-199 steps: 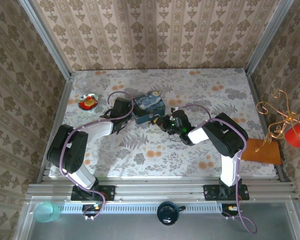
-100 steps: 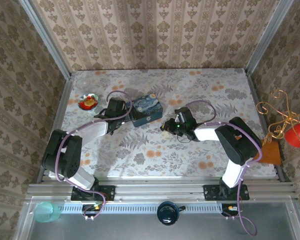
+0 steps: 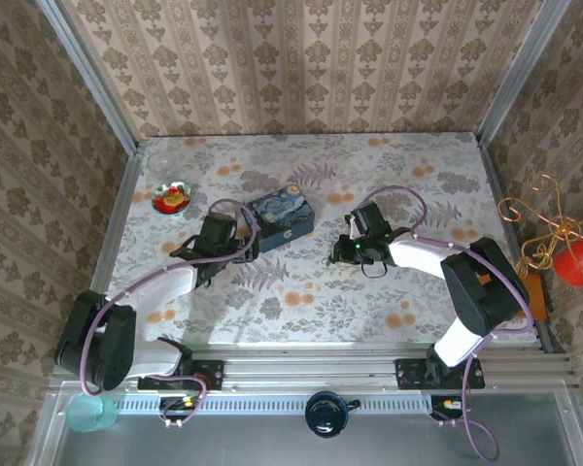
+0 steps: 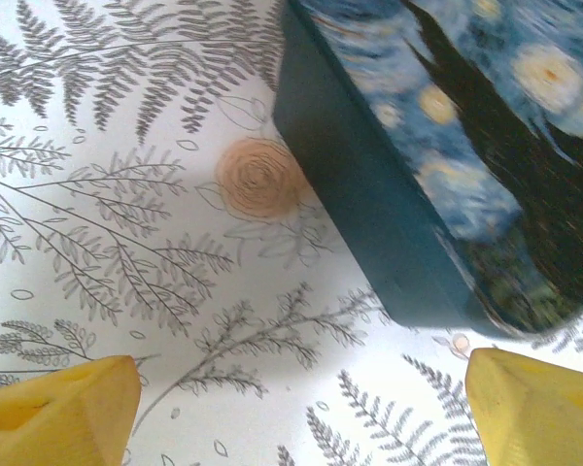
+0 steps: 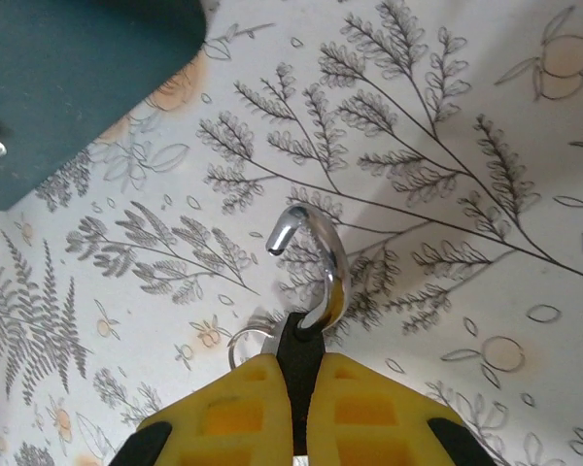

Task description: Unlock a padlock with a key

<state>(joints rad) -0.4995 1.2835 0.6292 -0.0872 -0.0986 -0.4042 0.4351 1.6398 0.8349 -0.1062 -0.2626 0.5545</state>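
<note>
In the right wrist view my right gripper (image 5: 298, 363) is shut on the padlock (image 5: 297, 340). The small black lock body is pinched between the yellow fingers. Its silvery shackle (image 5: 330, 272) hooks out ahead with one end free. A thin wire ring (image 5: 241, 342) shows beside the body, and the key itself is hidden. From above, the right gripper (image 3: 342, 250) sits right of the blue starry tin (image 3: 282, 216). My left gripper (image 4: 301, 393) stands open over bare cloth, just short of the tin's (image 4: 437, 146) near corner. Seen from overhead, the left gripper (image 3: 241, 243) is left of the tin.
A small red dish (image 3: 172, 197) sits at the far left of the floral table (image 3: 301, 301). An orange pad (image 3: 534, 289) lies at the right edge, beyond it a wire stand with a red cup (image 3: 575, 260). Patterned walls close in three sides.
My left gripper has opened and drawn back left from the tin. My right gripper has carried the padlock to the right, away from the tin.
</note>
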